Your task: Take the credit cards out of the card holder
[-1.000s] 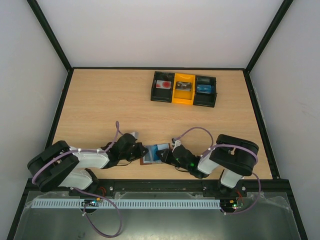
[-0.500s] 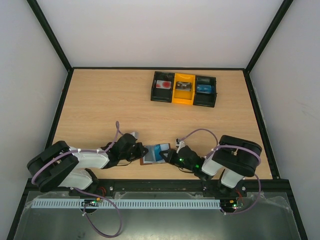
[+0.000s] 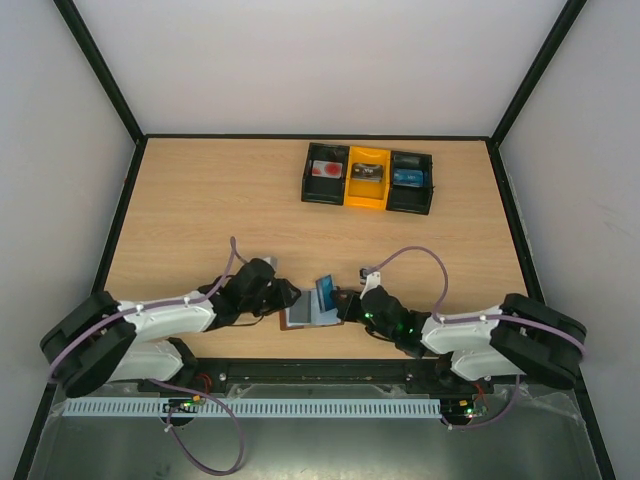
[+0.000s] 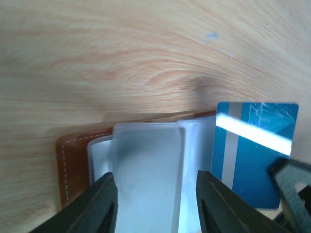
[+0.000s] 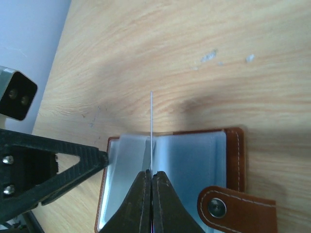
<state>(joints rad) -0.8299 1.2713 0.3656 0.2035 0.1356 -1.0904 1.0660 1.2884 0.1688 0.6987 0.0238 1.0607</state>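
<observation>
The brown leather card holder (image 3: 300, 318) lies open near the table's front edge, pale sleeves up. My right gripper (image 3: 343, 303) is shut on a blue credit card (image 3: 325, 292) with a white stripe and holds it upright over the holder. In the right wrist view the card (image 5: 151, 126) shows edge-on between my shut right gripper (image 5: 151, 173), above the holder (image 5: 233, 145) and its snap tab (image 5: 228, 208). My left gripper (image 3: 284, 297) is open. In the left wrist view it (image 4: 155, 175) straddles the sleeves (image 4: 146, 165); the blue card (image 4: 250, 150) stands at the right.
A black-and-yellow three-compartment tray (image 3: 346, 190) stands at the back, right of centre, with a card-like item in each compartment. The black frame rails run along the table's sides and front edge.
My right gripper has drawn the blue card up and out of the sleeves; it now stands on edge. The right arm has stretched out low. My left gripper rose slightly and opened.
</observation>
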